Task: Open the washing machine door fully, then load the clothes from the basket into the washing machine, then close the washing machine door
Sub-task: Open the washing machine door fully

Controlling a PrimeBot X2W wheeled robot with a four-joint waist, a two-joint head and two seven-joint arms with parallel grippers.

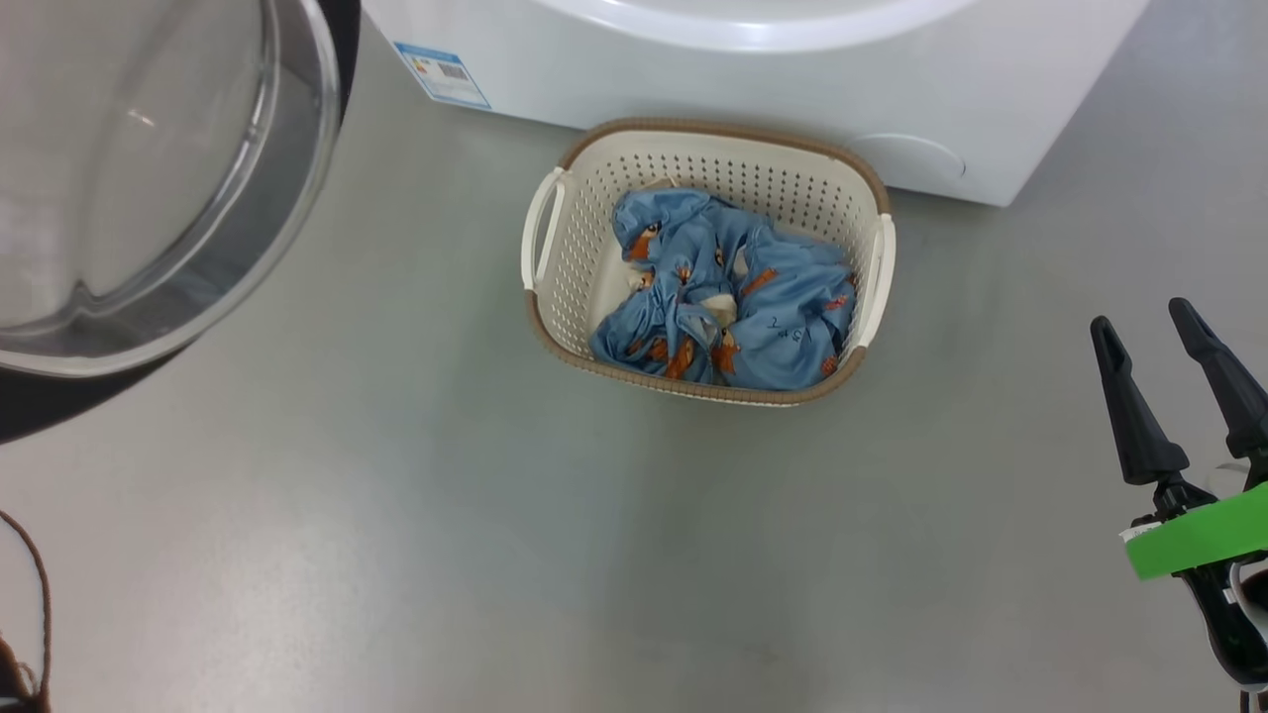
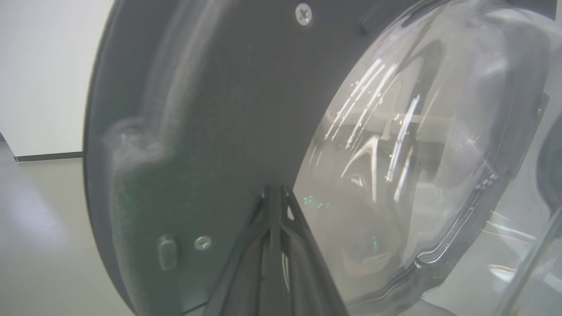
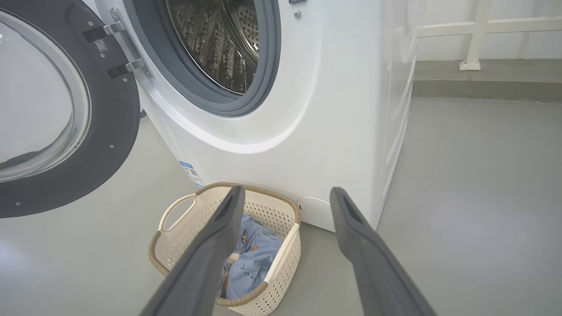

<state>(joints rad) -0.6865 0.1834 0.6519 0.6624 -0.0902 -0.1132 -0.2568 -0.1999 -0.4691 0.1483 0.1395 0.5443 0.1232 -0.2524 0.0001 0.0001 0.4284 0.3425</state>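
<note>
Left jaws pressed together; right jaws spread wide (fingers (image 3: 210,254) well apart).

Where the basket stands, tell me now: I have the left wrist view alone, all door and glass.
Observer: The basket stands on the floor, close in front of the washing machine, below its open front. I cannot tell whether they touch.
Operator: State whether the load has gone in.
Observer: No. The clothes lie heaped in the basket.
</note>
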